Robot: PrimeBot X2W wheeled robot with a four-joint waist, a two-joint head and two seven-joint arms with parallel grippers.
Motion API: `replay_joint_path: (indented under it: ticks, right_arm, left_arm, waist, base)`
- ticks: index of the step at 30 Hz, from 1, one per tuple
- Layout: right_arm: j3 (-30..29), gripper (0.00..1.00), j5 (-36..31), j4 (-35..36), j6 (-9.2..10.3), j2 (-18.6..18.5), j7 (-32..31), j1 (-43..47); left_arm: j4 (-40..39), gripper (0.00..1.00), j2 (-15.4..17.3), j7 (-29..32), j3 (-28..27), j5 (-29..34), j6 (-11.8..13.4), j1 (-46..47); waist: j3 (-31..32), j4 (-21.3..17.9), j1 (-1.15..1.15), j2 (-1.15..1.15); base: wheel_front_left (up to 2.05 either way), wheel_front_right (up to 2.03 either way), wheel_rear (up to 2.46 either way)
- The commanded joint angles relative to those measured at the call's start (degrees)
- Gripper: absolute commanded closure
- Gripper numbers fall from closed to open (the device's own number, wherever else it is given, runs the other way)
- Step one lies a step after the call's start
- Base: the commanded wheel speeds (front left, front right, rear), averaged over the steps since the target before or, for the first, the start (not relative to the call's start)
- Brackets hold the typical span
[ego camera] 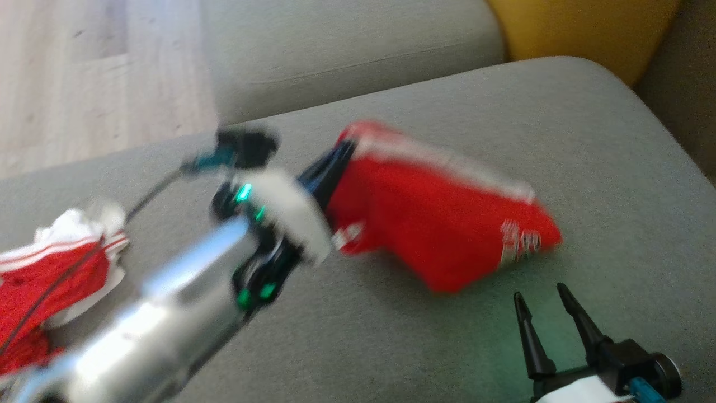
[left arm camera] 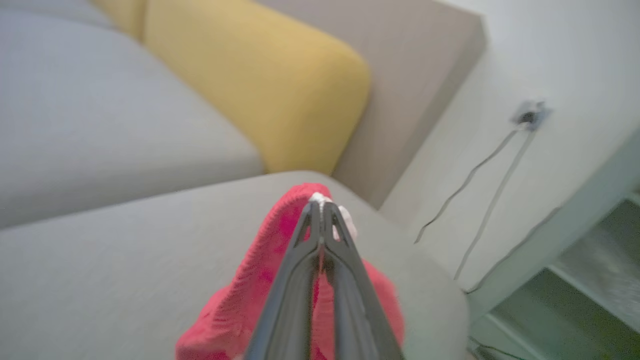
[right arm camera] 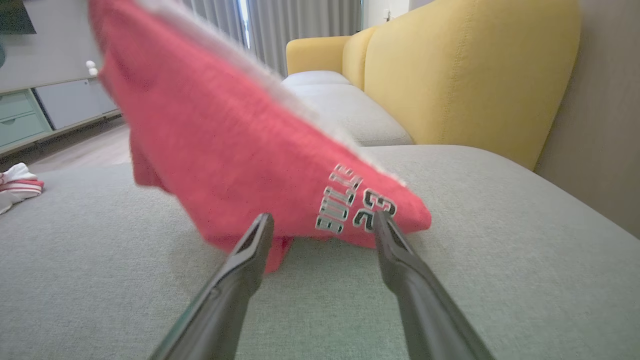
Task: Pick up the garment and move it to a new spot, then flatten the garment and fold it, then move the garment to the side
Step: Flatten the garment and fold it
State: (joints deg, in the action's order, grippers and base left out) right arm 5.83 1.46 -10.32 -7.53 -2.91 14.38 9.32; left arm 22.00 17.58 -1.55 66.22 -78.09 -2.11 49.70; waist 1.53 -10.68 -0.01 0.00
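Note:
The garment [ego camera: 430, 224] is red with a white edge and white lettering. It hangs lifted over the grey sofa cushion [ego camera: 587, 140], its lower end touching the seat. My left gripper [ego camera: 344, 151] is shut on its upper left corner; in the left wrist view the closed fingers [left arm camera: 320, 260] pinch the red cloth [left arm camera: 240, 300] at the white hem. My right gripper [ego camera: 540, 296] stands open near the front right, just short of the garment's lower edge. In the right wrist view the garment [right arm camera: 240, 150] hangs just ahead of my open right gripper [right arm camera: 320, 222], clear of its fingers.
A second red and white garment [ego camera: 50, 263] lies crumpled at the cushion's left edge. A yellow backrest [ego camera: 582, 28] rises at the far right. Wooden floor [ego camera: 84, 73] lies beyond the sofa's left side. A wall socket with cables [left arm camera: 525, 117] is on the wall.

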Motion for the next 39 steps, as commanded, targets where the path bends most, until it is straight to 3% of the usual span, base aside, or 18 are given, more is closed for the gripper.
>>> replay_joint_path:
  ticks: [1, 8, 13, 19, 25, 32, 38, 39]
  right_arm:
    - [0.84, 0.0, 0.56, 2.09, 0.04, -0.23, 0.62, -1.25]
    - [-0.14, 0.0, 3.96, 1.51, 0.04, -0.14, 0.62, -2.58]
    - [-1.27, 0.0, 5.28, 0.38, 0.04, -3.32, 0.62, -6.88]
    - [-3.09, 0.0, 9.26, -11.34, 0.04, -6.14, 0.62, -15.44]
    - [3.58, 0.0, 17.94, -22.86, 0.04, -9.22, -3.9, -24.09]
    - [12.57, 0.0, 25.38, -27.73, 0.04, -13.51, -9.26, -30.19]
    - [16.86, 0.0, 29.79, -30.32, 0.04, -15.65, -12.93, -32.76]
    - [17.23, 0.09, 30.37, -30.46, 0.04, -15.93, -12.99, -32.98]
  left_arm:
    - [-1.74, 1.0, 3.1, -1.05, -1.45, 0.43, 0.96, 0.02]
    - [-2.48, 1.0, 8.93, -3.7, 0.89, 3.24, 2.49, -5.98]
    - [-1.74, 1.0, 10.53, -8.78, 1.17, 8.01, 3.5, -5.72]
    - [1.79, 1.0, 9.3, -11.97, 0.9, 12.69, 5.06, -4.43]
    - [4.27, 1.0, 7.53, -12.81, 0.38, 14.87, 4.28, -3.14]
    - [6.35, 1.0, 5.73, -13.24, -0.59, 16.68, 3.13, -2.45]
    - [8.03, 1.0, 4.41, -13.35, -1.17, 17.54, 2.16, -2.65]
    - [8.25, 1.0, 4.24, -13.36, -1.25, 17.64, 2.02, -2.7]
  waist:
    - [-0.73, 3.05, 0.01, 0.0]
    - [-2.73, 7.28, 0.01, 0.0]
    - [-5.33, 9.48, 0.01, 0.0]
    - [-8.11, 11.44, 0.01, 0.0]
    - [-9.92, 12.43, 0.01, 0.0]
    - [-11.13, 13.4, 0.01, 0.0]
    - [-11.11, 14.33, 0.01, 0.0]
    - [-11.06, 14.43, 0.01, 0.0]
  base:
    - [0.0, 0.0, 0.0]
    - [0.0, 0.0, 0.0]
    - [0.0, 0.0, 0.0]
    - [0.0, 0.0, 0.0]
    - [0.0, 0.0, 0.0]
    - [0.0, 0.0, 0.0]
    - [0.0, 0.0, 0.0]
    - [0.0, 0.0, 0.0]
